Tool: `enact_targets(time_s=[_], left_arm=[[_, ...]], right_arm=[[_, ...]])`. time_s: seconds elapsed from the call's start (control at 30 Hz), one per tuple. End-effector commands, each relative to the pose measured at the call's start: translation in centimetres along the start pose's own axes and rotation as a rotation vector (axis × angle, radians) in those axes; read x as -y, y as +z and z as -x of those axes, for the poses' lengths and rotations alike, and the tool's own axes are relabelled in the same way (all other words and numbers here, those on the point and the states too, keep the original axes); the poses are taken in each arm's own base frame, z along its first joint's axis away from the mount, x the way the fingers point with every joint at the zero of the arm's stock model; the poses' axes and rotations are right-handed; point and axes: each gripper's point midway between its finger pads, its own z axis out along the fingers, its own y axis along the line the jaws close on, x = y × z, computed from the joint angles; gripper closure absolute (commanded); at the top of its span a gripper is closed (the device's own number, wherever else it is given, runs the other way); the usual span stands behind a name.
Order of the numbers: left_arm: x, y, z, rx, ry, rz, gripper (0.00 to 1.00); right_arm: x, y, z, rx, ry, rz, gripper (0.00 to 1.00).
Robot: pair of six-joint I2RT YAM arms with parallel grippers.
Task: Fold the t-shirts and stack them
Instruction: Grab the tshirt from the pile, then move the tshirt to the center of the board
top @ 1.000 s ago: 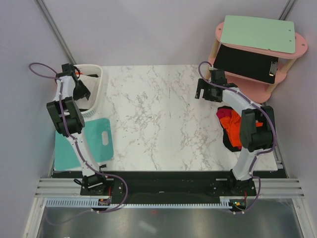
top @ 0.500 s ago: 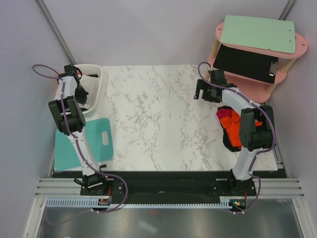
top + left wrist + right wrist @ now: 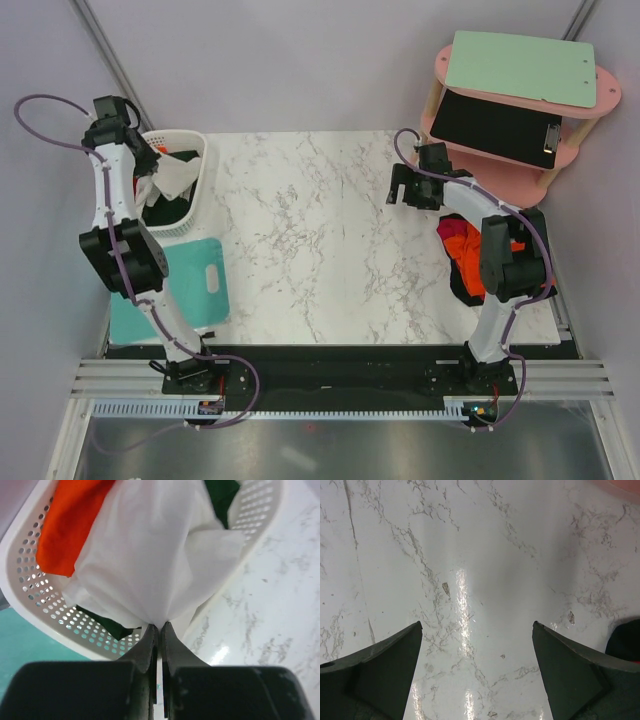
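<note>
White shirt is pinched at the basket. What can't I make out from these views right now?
The white shirt: left wrist view shows it bunched above the left gripper; which part is pinched and any lettering are not visible.
The green shirt: a large patch shows; the white shirt covers the rest inside the basket.
The clothes pile at right: top view, the right arm hides part; right wrist view shows only a dark corner at its edge.
</note>
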Motion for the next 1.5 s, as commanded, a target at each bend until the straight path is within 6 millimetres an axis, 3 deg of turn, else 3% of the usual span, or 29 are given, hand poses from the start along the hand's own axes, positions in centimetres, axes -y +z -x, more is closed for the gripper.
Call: enact_targets(time_s=[0.0,0.13,0.23,0.37,0.47,0.6,0.7,0.73,0.8,0.83,0.9,0.93,1.0,1.03,1.1,1.13,1.2,1.23,1.27,1.3,1.33,1.47], left_arm=[[4.6,-9.8,3.5,0.175,0.015,-0.231,0.98],[9.6,-15.5,2.3,0.229,0.11,-0.388,0.98],[15.7,-20.5,-0.8,0.249,0.236,-0.546,0.98],[22.1,-27.0,-4.1,0.267,0.327,-0.754,0.98],[25.6,-30.6,-6.7,0.215,0.34,-0.908,0.98],[28.2,-33.4,-9.4,0.134,0.337,-1.055,0.98],[28.2,-32.5,-10.3,0.094,0.29,-1.027,0.98],[27.8,-30.0,-11.1,0.059,0.259,-0.959,0.98],[27.2,-28.1,-12.0,0.038,0.243,-0.912,0.98],[26.5,-24.8,-14.0,-0.03,0.22,-0.828,0.98],[25.5,-21.4,-16.2,-0.097,0.199,-0.752,0.98],[23.9,-18.0,-19.0,-0.176,0.183,-0.659,0.98],[21.7,-14.0,-21.5,-0.245,0.146,-0.537,0.98],[19.1,-10.9,-23.4,-0.301,0.087,-0.428,0.98],[16.4,-8.1,-24.4,-0.342,0.013,-0.353,0.98],[14.8,-6.5,-25.9,-0.37,-0.004,-0.317,0.98],[12.8,-5.2,-25.9,-0.378,-0.049,-0.281,0.98],[12.0,-4.9,-26.3,-0.386,-0.056,-0.271,0.88],[11.6,-4.7,-26.0,-0.379,-0.064,-0.267,0.66],[11.2,-4.8,-25.6,-0.365,-0.067,-0.265,0.24],[10.9,-4.8,-25.3,-0.342,-0.058,-0.258,0.01],[12.1,-7.4,-23.0,-0.226,0.011,-0.328,0.0]], right_arm=[[-0.7,0.3,0.4,0.022,0.012,0.022,0.02],[-0.4,0.0,0.5,0.04,0.022,0.007,0.02],[-0.3,-0.4,1.0,0.064,0.025,-0.004,0.02],[-0.1,-1.0,1.2,0.08,0.023,-0.017,0.02],[0.1,-1.4,1.4,0.093,0.027,-0.026,0.02],[0.3,-1.8,1.3,0.098,0.024,-0.036,0.02],[0.5,-1.9,1.1,0.098,0.023,-0.039,0.02],[0.4,-2.0,1.3,0.102,0.021,-0.037,0.02],[0.3,-2.0,1.1,0.097,0.018,-0.033,0.02],[0.3,-2.1,1.1,0.098,0.018,-0.032,0.02],[0.1,-1.9,1.0,0.093,0.016,-0.018,0.02],[0.0,-1.8,1.0,0.089,0.013,-0.015,0.02],[-0.1,-1.7,0.9,0.084,0.008,-0.006,0.02],[-0.3,-1.7,0.8,0.078,0.003,0.005,0.02],[-0.4,-1.7,0.6,0.071,-0.003,0.016,0.02],[-0.6,-1.6,0.2,0.061,-0.008,0.027,0.02],[-0.8,-1.6,0.0,0.054,-0.01,0.043,0.02],[-0.9,-1.7,-0.3,0.047,-0.008,0.048,0.02],[-1.3,-1.7,-0.7,0.037,-0.01,0.066,0.02],[-1.5,-2.0,-0.8,0.036,-0.01,0.073,0.02],[-1.6,-2.0,-1.4,0.021,-0.009,0.077,0.02],[-2.5,-2.4,-4.1,-0.033,-0.021,0.1,0.02]])
